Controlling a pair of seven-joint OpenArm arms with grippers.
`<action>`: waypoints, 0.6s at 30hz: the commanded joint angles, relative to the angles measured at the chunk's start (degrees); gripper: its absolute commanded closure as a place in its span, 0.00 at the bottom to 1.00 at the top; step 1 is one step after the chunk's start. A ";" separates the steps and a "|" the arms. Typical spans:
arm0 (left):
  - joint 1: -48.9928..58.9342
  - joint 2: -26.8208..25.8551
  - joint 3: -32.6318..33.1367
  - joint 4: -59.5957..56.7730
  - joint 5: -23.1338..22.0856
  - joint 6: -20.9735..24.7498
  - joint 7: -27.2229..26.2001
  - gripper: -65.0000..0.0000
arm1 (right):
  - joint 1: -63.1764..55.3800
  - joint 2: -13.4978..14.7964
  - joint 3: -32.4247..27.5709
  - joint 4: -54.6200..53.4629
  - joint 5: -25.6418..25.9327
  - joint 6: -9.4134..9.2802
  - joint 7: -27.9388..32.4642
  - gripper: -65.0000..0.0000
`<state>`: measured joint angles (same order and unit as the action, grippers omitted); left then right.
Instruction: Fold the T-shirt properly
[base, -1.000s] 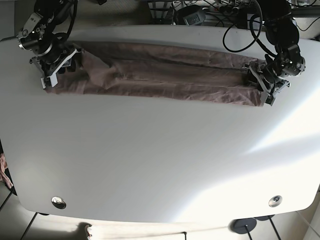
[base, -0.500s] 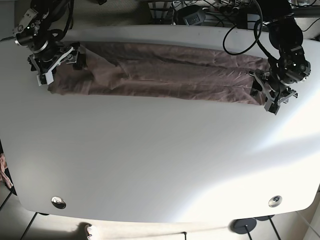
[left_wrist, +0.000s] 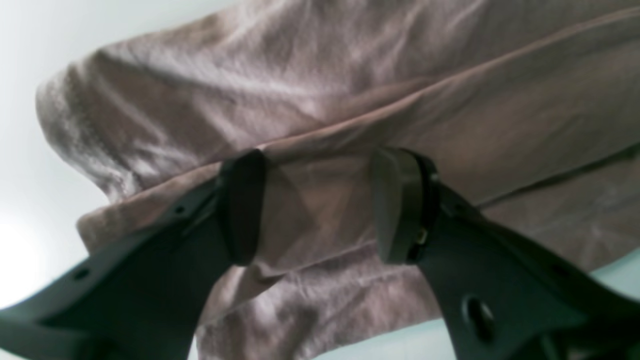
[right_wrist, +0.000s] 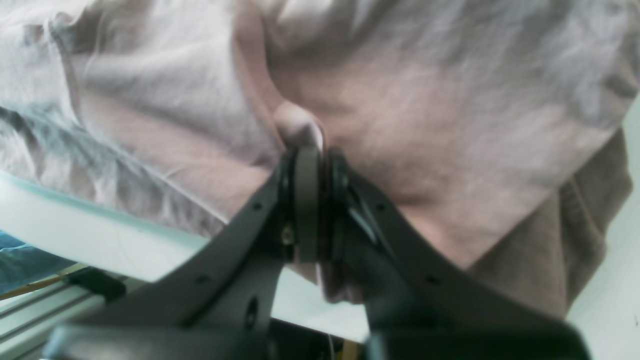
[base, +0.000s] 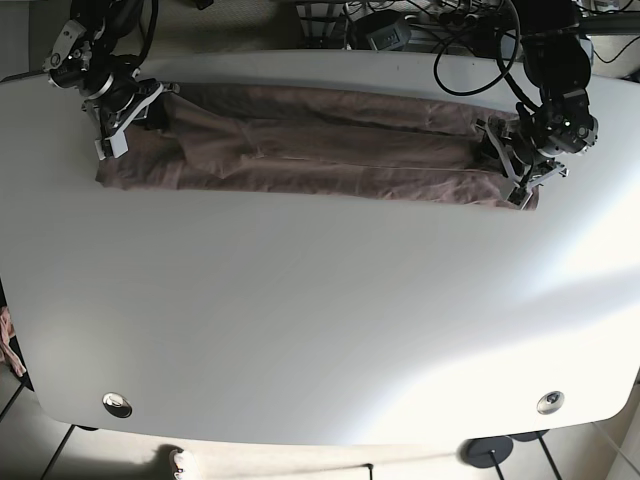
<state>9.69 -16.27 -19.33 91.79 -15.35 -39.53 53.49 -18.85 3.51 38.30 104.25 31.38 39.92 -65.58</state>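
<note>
The T-shirt (base: 320, 150) lies stretched into a long, narrow band across the far part of the white bench (base: 320, 320), folded lengthwise with several creases running along it; its fabric is a dull brownish pink; the right gripper (base: 128, 105) sits at the band's end on the base view's left, and the left gripper (base: 508, 165) at the opposite end on that view's right; in the right wrist view the right gripper (right_wrist: 315, 165) has its two fingers pressed together with a small ridge of T-shirt (right_wrist: 450, 125) cloth pinched between them, the fabric bunching up just above the tips; in the left wrist view the left gripper (left_wrist: 315, 205) has its fingers spread apart, straddling a folded edge of the T-shirt (left_wrist: 350, 90) whose cloth shows in the gap between the pads, though whether the pads touch it cannot be told; the hem end of the garment curls over at that view's left, with pale bench (left_wrist: 30, 150) beyond it; cables (base: 470, 60) loop behind the bench near the left arm
</note>
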 joint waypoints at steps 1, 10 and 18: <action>-0.51 -0.83 -0.23 -0.76 -0.34 0.01 -0.35 0.51 | -0.01 0.58 0.60 3.05 0.84 0.08 1.10 0.96; -0.51 -1.00 -0.23 -1.72 -0.25 0.01 -0.44 0.51 | 3.34 3.22 4.73 4.72 0.67 0.08 1.01 0.96; -0.51 -1.27 -0.49 -1.37 -0.25 0.01 -0.44 0.51 | 6.41 8.23 4.73 -1.70 0.58 0.08 1.01 0.88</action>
<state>9.37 -16.80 -19.59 89.95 -16.34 -39.53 52.01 -12.88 10.39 42.65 101.60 31.35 39.97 -65.80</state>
